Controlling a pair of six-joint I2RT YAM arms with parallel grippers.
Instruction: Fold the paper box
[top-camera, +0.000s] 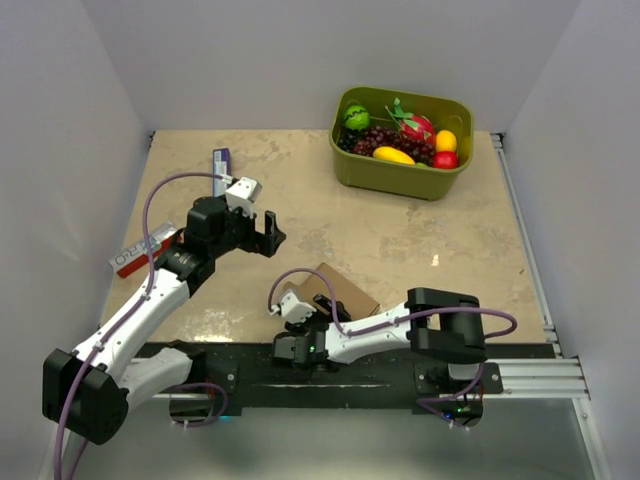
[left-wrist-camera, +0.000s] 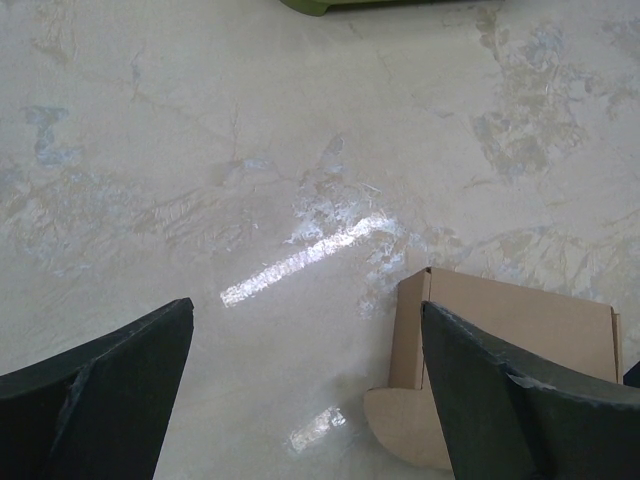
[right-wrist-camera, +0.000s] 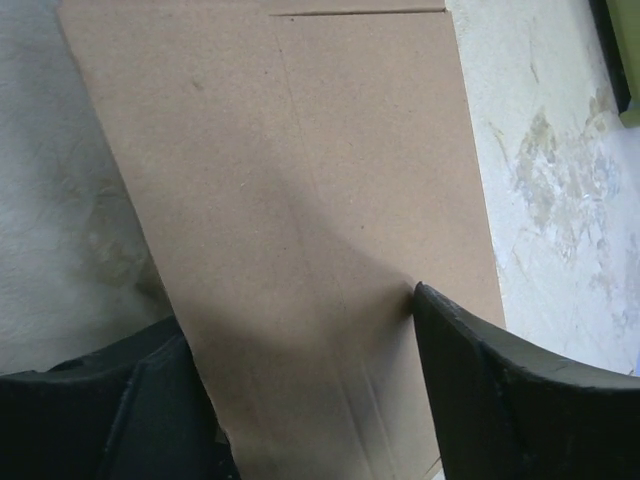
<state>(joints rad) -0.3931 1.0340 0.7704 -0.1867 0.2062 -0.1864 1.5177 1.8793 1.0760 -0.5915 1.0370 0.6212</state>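
R fingers (right-wrist-camera: 520, 400) flank paper box (right-wrist-camera: 300, 200) edges.

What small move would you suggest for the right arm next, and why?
Probably close the right gripper on the paper box: its fingers straddle the cardboard, one at its edge, though no firm grip is evident. The left gripper hangs open nearby.

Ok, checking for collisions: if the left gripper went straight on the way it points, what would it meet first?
Likely bare table, though one finger of the left gripper may clip the paper box; depth unclear.
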